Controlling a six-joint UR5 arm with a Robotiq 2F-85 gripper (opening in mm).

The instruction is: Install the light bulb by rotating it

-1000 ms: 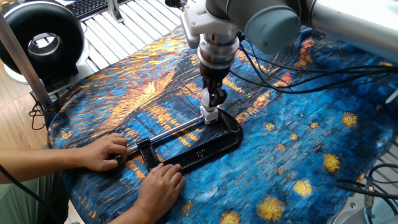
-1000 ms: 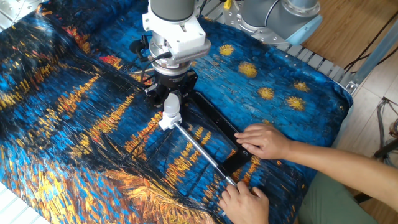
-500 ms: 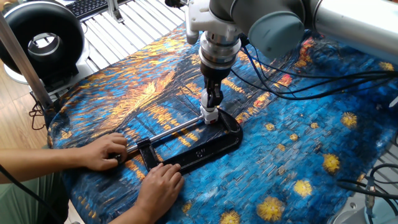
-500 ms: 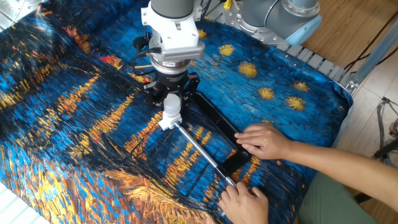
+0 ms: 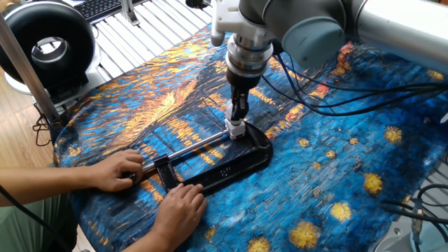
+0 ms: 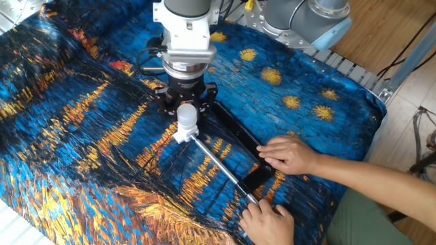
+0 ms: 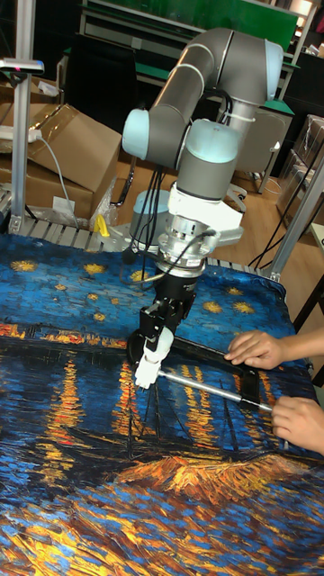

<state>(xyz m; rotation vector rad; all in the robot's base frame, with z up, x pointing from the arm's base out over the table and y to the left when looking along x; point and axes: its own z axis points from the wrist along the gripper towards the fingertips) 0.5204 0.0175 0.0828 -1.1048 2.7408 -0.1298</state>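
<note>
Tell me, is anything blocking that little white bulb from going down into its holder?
Nothing visible does. The light bulb sits directly atop the white socket block, with the gripper around it from above.

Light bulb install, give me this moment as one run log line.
gripper: closed on light bulb | bulb: upright in white socket | clamp: steadied by person's two hands | phase: screwing in

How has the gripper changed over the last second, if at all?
Yes. The gripper has turned about its upright axis while staying closed on the bulb; it has not shifted relative to the black clamp below.
</note>
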